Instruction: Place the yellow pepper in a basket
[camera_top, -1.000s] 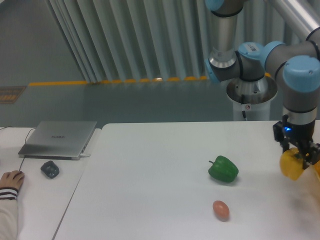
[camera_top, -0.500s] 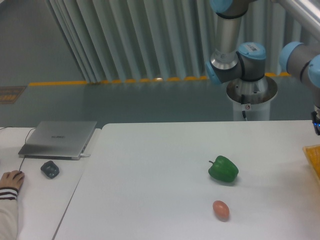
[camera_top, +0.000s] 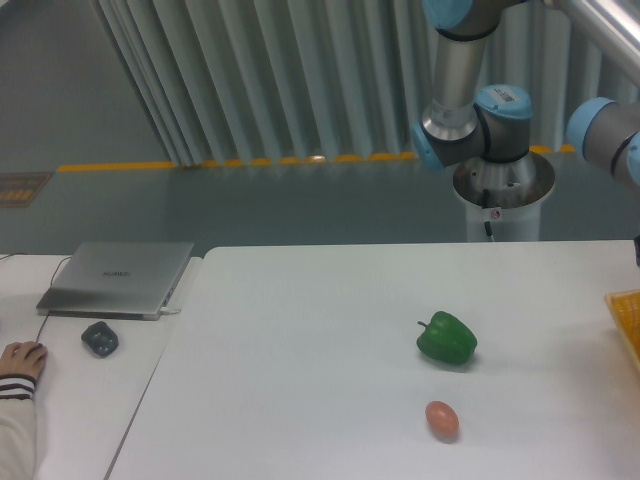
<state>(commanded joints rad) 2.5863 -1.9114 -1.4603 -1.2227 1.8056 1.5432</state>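
Observation:
The yellow pepper is out of view. Only the latticed yellow-orange edge of the basket (camera_top: 626, 318) shows at the right border of the frame. My gripper is out of view past the right edge; only the arm's grey and blue joints (camera_top: 480, 110) show at the top right.
A green bell pepper (camera_top: 447, 339) lies on the white table (camera_top: 300, 380) right of centre. A small reddish-orange egg-shaped thing (camera_top: 441, 419) lies in front of it. A closed laptop (camera_top: 118, 277), a dark mouse (camera_top: 100, 338) and a person's hand (camera_top: 20, 360) are at the left.
One second ago my gripper held the yellow pepper at the right edge above the basket. It has since moved right, out of the frame, and the pepper no longer shows.

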